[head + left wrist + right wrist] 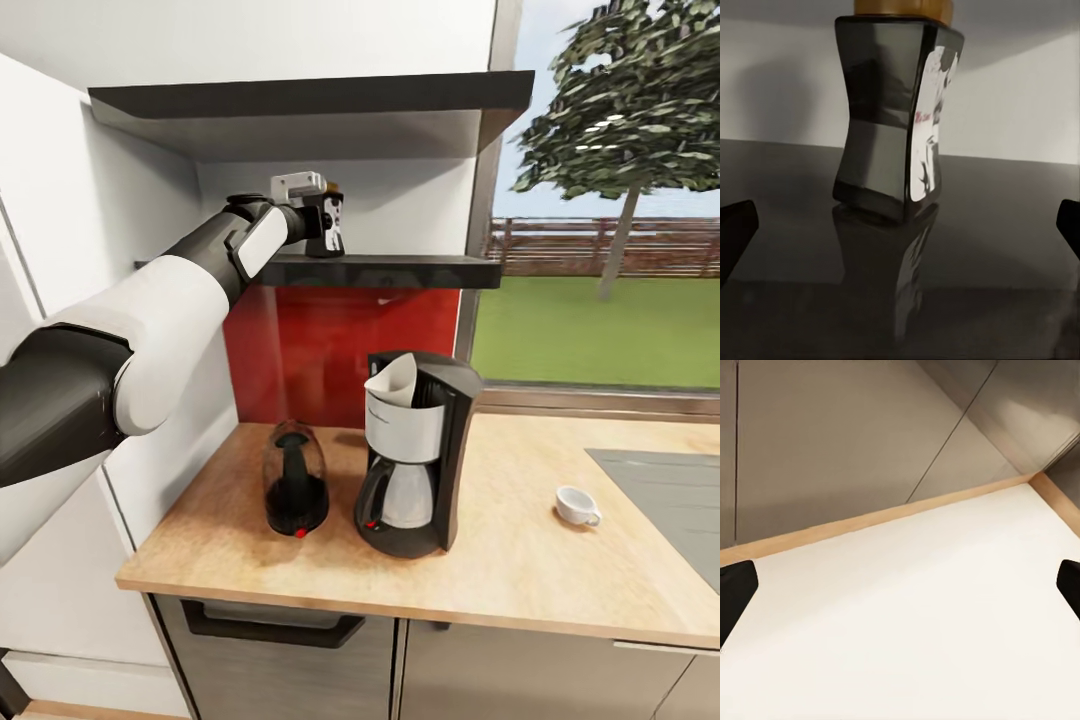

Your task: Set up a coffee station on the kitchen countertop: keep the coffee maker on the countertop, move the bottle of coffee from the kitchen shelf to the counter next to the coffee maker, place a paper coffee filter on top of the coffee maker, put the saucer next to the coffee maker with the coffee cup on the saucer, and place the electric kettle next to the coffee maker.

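Left hand (322, 222) raised to shelf (400, 270), fingers spread wide either side of coffee jar (896, 120), not yet touching, lined up to clamp; kettle (296, 492), filter (392, 385) on maker (415, 460), cup (577, 505) on tabletop (520, 560); right hand (900, 592) likewise apart, idle.

We saw a light beige wood-grain kitchen countertop (520, 560) over grey cabinet fronts (300, 660), with a red backsplash (330, 350) behind. The coffee maker (415, 470) was dark grey with a white filter basket and a small red switch, and the paper coffee filter (392, 380) on it was white. The electric kettle (296, 482) looked black and translucent, red at its base. The coffee cup (577, 505) was plain white. On the dark grey kitchen shelf (400, 270), the bottle of coffee (896, 112) was glossy dark with a yellow-gold lid and a white label carrying what seemed pinkish lettering.
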Controlling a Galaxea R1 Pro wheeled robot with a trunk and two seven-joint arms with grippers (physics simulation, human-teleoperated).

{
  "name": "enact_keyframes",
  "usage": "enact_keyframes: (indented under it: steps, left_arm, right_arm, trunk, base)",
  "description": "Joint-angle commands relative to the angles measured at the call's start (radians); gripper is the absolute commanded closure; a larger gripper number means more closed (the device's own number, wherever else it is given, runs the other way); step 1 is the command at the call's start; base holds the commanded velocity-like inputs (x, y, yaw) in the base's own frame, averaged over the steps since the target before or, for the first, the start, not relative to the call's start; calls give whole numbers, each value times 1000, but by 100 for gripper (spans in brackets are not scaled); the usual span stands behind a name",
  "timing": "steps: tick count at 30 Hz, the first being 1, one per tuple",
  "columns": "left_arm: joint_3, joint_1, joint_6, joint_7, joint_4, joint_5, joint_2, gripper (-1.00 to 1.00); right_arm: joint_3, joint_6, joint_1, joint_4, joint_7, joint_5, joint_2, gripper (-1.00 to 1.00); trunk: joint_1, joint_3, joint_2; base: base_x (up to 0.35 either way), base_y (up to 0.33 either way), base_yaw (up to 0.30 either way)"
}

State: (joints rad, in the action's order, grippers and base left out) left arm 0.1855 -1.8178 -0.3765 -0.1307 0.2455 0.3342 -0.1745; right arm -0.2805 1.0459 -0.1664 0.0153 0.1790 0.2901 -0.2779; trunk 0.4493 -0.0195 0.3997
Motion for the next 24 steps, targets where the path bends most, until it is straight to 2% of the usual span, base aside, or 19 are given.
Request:
enact_keyframes:
  steps: [1, 10, 18, 24]
  left_arm:
    - [6, 0, -4, -8, 1, 9, 0, -100]
    - [5, 0, -4, -9, 1, 9, 0, -100]
    - [5, 0, -4, -9, 1, 9, 0, -100]
    - [5, 0, -4, -9, 1, 9, 0, -100]
  right_arm:
    - [6, 1, -1, 2, -1, 9, 0, -100]
    - [6, 1, -1, 2, -1, 9, 0, -100]
    - [5, 1, -1, 2, -1, 9, 0, -100]
    - [4, 1, -1, 2, -1, 9, 0, -100]
  trunk:
    - [1, 0, 0]
    - [1, 0, 0]
    - [1, 0, 0]
    - [1, 0, 0]
  base:
    - [209, 0, 0]
    - [90, 0, 0]
    - [169, 0, 0]
    - [52, 0, 0]
